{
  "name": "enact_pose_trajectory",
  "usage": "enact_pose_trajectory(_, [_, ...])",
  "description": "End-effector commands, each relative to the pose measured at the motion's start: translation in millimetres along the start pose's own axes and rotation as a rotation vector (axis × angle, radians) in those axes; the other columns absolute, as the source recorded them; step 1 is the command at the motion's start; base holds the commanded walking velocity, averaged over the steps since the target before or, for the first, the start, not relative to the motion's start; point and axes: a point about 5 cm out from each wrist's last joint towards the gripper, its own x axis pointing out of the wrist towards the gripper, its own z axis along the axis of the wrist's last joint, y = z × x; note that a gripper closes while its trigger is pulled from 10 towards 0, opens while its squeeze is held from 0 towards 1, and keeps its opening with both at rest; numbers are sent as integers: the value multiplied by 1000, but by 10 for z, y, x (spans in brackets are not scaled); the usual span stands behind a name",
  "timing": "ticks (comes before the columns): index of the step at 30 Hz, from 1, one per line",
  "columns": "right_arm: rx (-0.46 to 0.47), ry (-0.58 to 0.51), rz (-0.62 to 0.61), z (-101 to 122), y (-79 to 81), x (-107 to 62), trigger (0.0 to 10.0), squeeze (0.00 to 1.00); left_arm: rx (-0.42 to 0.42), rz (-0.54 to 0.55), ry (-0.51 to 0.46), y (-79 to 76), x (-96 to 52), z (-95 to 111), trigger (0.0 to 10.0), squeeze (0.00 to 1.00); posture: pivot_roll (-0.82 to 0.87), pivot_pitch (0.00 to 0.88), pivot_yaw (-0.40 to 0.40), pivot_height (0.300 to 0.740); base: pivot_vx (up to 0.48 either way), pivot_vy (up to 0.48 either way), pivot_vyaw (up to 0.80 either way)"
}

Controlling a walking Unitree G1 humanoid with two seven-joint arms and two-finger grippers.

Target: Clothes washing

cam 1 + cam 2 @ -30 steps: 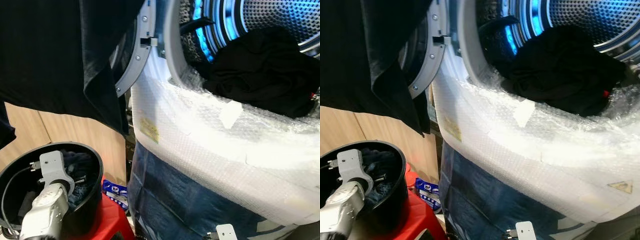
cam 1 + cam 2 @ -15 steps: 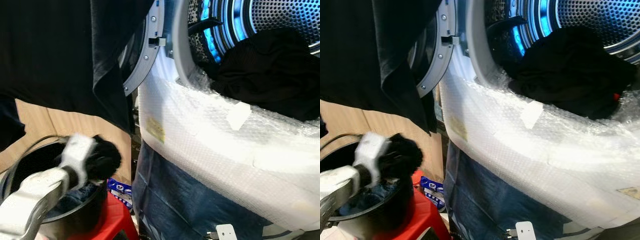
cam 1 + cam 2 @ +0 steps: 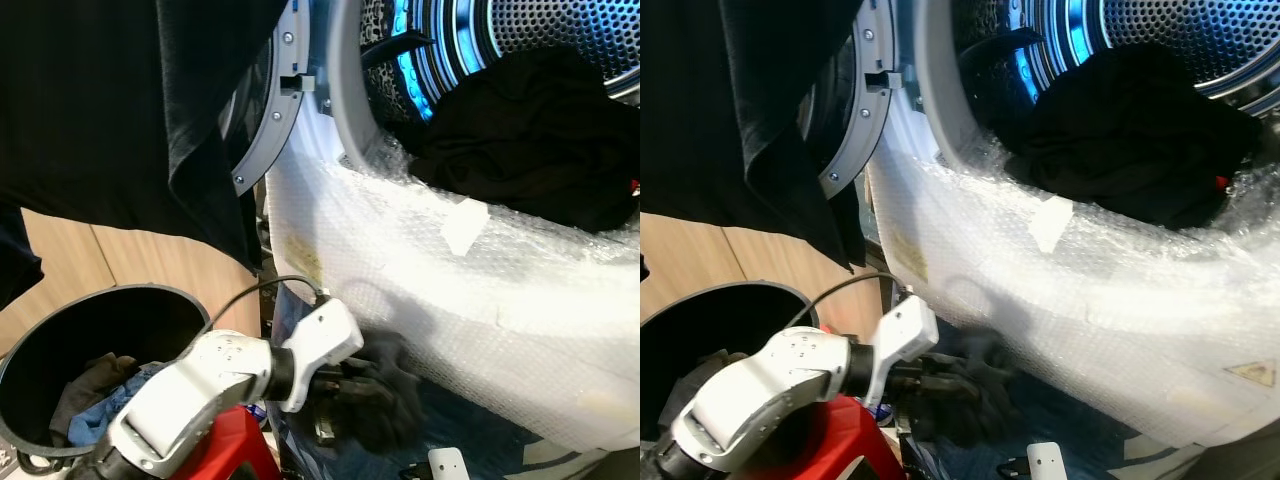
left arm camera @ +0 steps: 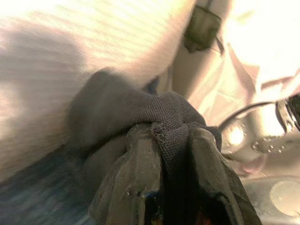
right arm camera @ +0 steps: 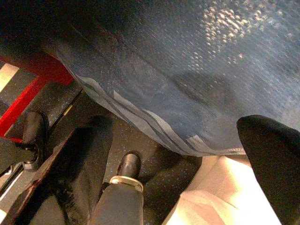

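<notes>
Carrying from the black bucket (image 3: 60, 335) on my left, I have the left gripper (image 4: 171, 154) pinched tight on a dark garment (image 3: 385, 395), hanging low beside the bubble-wrapped washer front (image 3: 480, 290). I'd lift well above that wrap before swinging right, so the cloth doesn't snag, then reach deep into the drum (image 3: 560, 40), past the black laundry (image 3: 530, 135) heaped at its mouth. My right gripper (image 5: 187, 154) hangs idle, fingers spread.
</notes>
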Motion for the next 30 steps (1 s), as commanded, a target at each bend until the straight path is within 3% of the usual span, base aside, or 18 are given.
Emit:
enact_pose_trajectory(1, [13,-15,-17,10,-51,-2,10000,0,23,-5,-3,2,14,-2,0,0,26,0,-25,740,0,0,0])
enact_pose_trajectory(4, [-70,-65,26,74,-75,-6,10000,0,2,83,81,64,-114,-218,0,0,22,0,-25,740,0,0,0])
enact_pose_trajectory(6, [-81,-70,35,81,-75,-7,10000,0,9,93,98,73,-129,-240,0,0,22,0,-25,740,0,0,0])
enact_pose_trajectory(8, [-144,-100,98,121,-105,-16,10000,0,-23,166,123,130,-242,-336,0,0,21,0,-29,740,0,0,0])
enact_pose_trajectory(9, [-225,-114,150,134,-146,-29,10000,0,-48,201,123,146,-304,-379,0,0,19,0,-33,740,0,0,0])
enact_pose_trajectory(14, [-347,-134,245,142,-196,-59,10000,0,-62,230,153,146,-365,-486,0,0,15,0,-38,740,0,0,0])
enact_pose_trajectory(16, [-403,-165,350,175,-196,-93,10000,0,-42,240,236,143,-376,-657,0,0,17,1,-41,740,0,0,0])
enact_pose_trajectory(17, [-422,-191,430,204,-191,-123,10000,914,-69,249,232,145,-358,-713,0,0,19,0,-47,740,0,0,0])
enact_pose_trajectory(18, [-422,-191,430,204,-191,-123,10000,914,-69,249,232,145,-358,-713,0,0,19,0,-47,740,0,0,0])
enact_pose_trajectory(19, [-431,-224,518,251,-209,-167,10000,1000,-83,240,234,125,-330,-770,0,0,10,1,-48,740,0,0,0])
enact_pose_trajectory(21, [-423,-237,619,285,-234,-217,10000,1000,-93,234,231,107,-298,-803,0,0,5,1,-47,740,0,0,0])
enact_pose_trajectory(23, [-476,-244,731,311,-295,-295,10000,1000,-95,227,237,82,-249,-837,0,0,-6,2,-48,740,0,0,0])
enact_pose_trajectory(27, [-521,-254,861,360,-358,-406,10000,1000,-96,207,229,52,-180,-844,0,0,-10,2,-49,740,0,0,0])
enact_pose_trajectory(30, [-517,-296,960,479,-337,-519,10000,1000,-101,188,195,29,-44,-826,0,0,-16,0,-46,740,0,0,0])
